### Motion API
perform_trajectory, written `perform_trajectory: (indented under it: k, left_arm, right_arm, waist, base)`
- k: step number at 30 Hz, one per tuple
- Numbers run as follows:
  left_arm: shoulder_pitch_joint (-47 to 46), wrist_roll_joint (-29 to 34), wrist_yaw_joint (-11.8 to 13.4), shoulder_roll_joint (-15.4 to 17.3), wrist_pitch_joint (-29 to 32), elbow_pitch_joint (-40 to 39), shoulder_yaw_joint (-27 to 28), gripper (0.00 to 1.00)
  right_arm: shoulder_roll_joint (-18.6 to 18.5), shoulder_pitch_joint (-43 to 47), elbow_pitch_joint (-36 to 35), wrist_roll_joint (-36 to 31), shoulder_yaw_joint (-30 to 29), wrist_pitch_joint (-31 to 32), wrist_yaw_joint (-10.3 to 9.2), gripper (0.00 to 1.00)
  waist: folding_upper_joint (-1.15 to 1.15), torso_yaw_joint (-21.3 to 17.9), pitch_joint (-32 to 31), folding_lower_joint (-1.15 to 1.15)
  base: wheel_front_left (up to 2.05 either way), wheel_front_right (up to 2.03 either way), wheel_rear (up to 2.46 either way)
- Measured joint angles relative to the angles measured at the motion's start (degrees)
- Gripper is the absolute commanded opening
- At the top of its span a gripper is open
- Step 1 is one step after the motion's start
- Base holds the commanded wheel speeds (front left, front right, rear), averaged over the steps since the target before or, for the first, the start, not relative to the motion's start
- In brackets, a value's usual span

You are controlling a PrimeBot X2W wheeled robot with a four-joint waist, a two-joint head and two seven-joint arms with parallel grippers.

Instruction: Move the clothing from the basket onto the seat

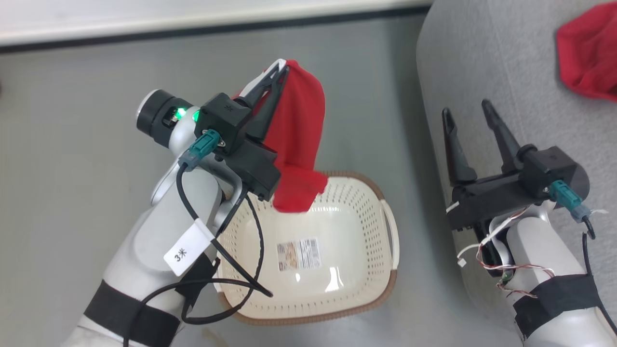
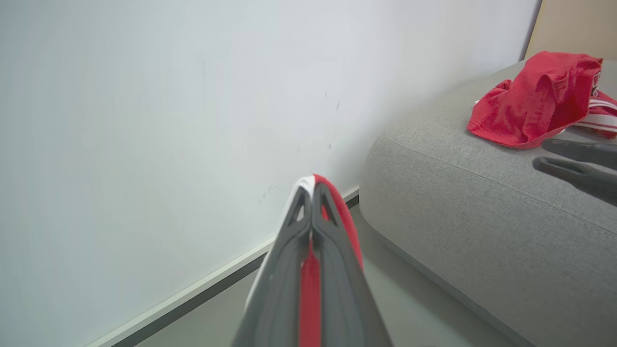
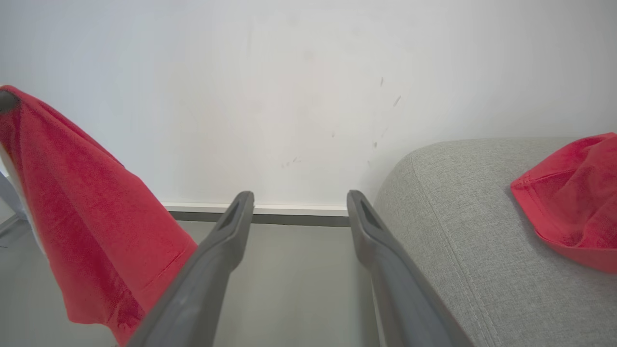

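Two red garments are on show. The first garment (image 1: 296, 140) hangs at the upper centre of the head view, pinched between the closed fingers of your left gripper (image 1: 279, 72). A white edge shows at the fingertips. In the left wrist view a red strip of fabric fills the slit between the two fingers. The cloth's lower edge overlaps the upper rim of the basket (image 1: 385, 289) in the head view. It probably hangs clear above the rim, though you cannot confirm contact from this angle.

The second garment (image 1: 588, 53) lies crumpled at the upper right, on top of the seat (image 1: 506, 62). Its white stripes are visible at the right edge of the left wrist view.

The basket sits at the lower centre on the grey floor (image 1: 72, 144), just left of the seat, with a printed label (image 1: 299, 254) on its bottom.

Your right gripper (image 1: 466, 108) appears at the lower right, over the seat's left edge. Its fingers are spread wide, and the right wrist view shows floor and white wall (image 3: 308, 96) between them.
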Motion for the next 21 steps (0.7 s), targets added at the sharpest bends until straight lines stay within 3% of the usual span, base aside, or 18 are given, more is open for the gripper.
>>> perform_trajectory:
  k: [21]
  left_arm:
    - [4.47,-7.67,-0.01,0.03,0.67,0.49,-5.77,0.00]
  right_arm:
    - [1.56,3.45,8.32,-0.54,7.51,0.03,4.56,1.00]
  waist:
    - [0.00,0.62,-16.18,0.00]
  base:
    - [0.00,0.00,0.00]
